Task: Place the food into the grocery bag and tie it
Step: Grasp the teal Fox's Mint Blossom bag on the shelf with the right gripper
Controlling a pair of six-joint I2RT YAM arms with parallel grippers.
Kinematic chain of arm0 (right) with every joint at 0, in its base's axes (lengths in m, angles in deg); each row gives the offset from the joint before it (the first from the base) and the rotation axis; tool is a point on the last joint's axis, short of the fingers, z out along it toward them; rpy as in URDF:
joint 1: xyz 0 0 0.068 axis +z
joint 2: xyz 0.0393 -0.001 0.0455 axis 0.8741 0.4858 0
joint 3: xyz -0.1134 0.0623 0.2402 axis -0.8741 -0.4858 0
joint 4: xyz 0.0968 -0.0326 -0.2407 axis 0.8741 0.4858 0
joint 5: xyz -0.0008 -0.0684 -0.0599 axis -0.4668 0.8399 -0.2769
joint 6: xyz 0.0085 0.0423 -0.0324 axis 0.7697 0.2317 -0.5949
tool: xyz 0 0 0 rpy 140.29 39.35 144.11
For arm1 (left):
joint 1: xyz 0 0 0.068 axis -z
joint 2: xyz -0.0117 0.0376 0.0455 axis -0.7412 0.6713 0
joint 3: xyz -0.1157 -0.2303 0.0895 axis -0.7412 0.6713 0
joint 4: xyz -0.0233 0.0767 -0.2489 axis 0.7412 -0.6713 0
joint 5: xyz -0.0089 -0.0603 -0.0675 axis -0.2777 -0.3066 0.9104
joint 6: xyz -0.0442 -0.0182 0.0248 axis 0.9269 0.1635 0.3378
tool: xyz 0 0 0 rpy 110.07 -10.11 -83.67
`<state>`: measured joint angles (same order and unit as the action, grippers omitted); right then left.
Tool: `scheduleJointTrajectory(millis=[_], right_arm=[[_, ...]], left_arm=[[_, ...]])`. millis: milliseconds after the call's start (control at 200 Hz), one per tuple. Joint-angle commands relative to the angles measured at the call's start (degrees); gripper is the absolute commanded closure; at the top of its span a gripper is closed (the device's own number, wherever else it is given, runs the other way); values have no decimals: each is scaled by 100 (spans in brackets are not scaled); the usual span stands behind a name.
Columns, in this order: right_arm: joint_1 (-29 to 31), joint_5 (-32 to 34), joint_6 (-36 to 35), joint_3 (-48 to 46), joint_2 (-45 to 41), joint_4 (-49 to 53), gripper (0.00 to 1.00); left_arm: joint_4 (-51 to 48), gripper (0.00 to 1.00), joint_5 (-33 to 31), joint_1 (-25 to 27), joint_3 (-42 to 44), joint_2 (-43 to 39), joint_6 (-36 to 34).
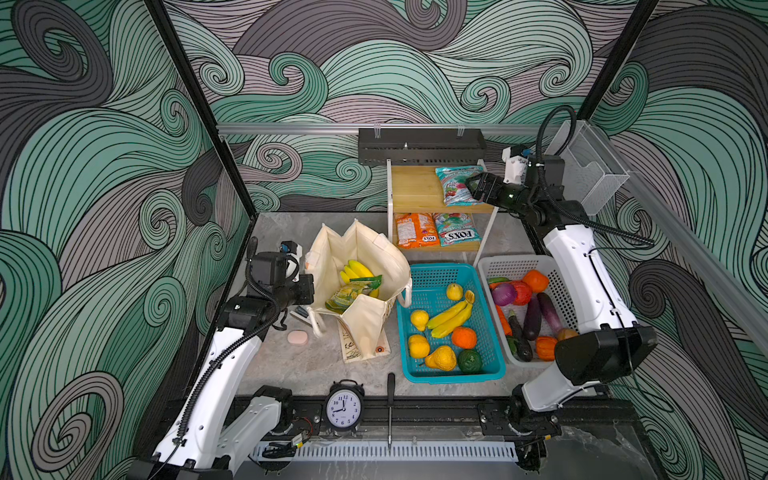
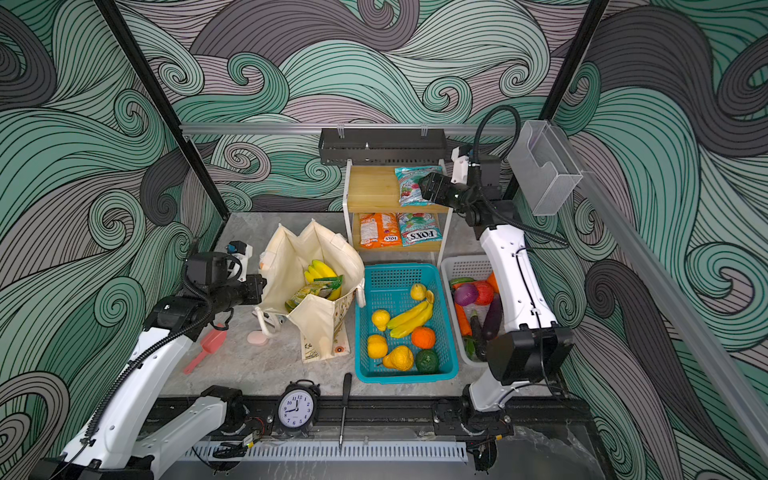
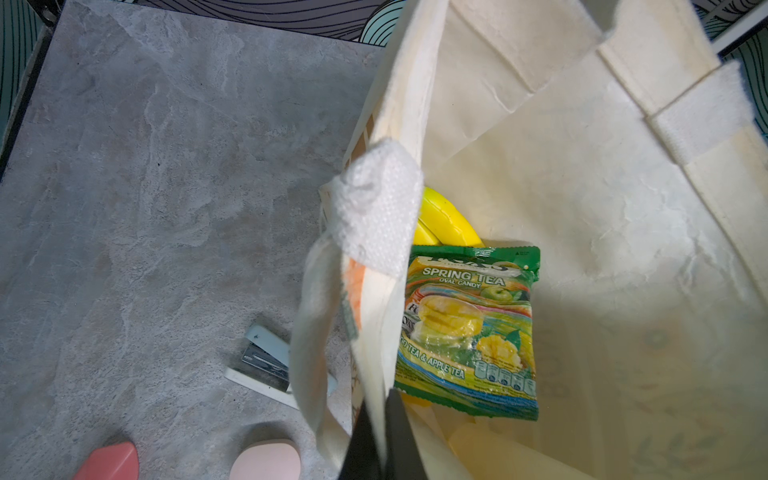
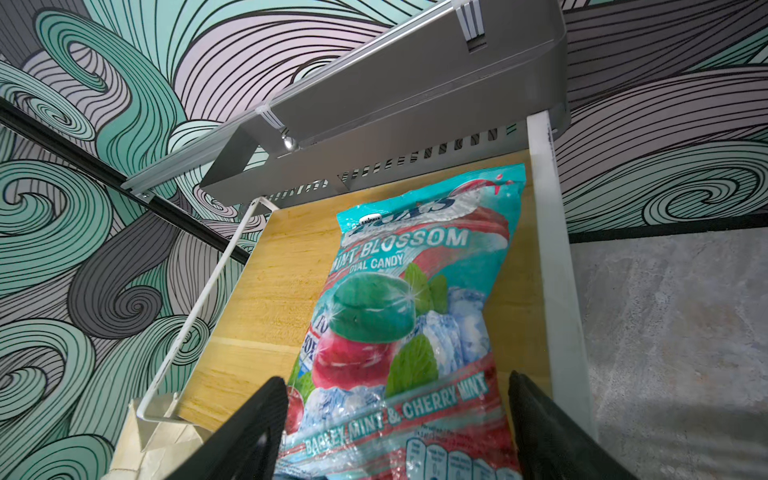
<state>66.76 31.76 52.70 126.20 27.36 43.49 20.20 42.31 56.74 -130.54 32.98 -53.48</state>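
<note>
The teal and red candy packet [image 4: 399,316] lay flat on the right half of the shelf's top board [image 1: 411,187], close to the board's right edge. In the right wrist view its long axis ran straight away from the right gripper [image 4: 395,415] toward the board's back edge. That gripper's jaws were spread, one on each side of the packet's near end, and a sliver of wood showed beside one finger, so nothing looked pinched yet. The likely next move was a squeeze across the packet's short width, and this arm was plainly the nearer one. The grocery bag [image 1: 332,249] stood on the desk, left of the shelf and nearer the front edge, with bananas [image 1: 359,270] and a green and yellow candy packet [image 3: 469,328] already inside. The left gripper [image 3: 380,440], pressed together on the bag's left rim, held the mouth wide, well apart from the shelf.
</note>
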Motion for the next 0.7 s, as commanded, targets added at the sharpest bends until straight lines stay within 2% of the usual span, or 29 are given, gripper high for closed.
scheduleJointTrajectory(millis=[0,135,380,530,695], right_arm=[[15,-422,214,58,92,43,21],[33,-464,346,-45,64,-68,30],[31,-258,410,-406,-175,-265,54],[24,-134,451,-640,-345,-461,77],[24,-333,531,-633,-418,-502,83]], left_arm=[[-217,100,95,-24,31,65,-67],[-217,100,95,-24,31,64,-66],[-217,100,112,-27,35,61,-66],[-218,100,114,-27,33,62,-67],[-225,100,113,-24,25,32,-68]])
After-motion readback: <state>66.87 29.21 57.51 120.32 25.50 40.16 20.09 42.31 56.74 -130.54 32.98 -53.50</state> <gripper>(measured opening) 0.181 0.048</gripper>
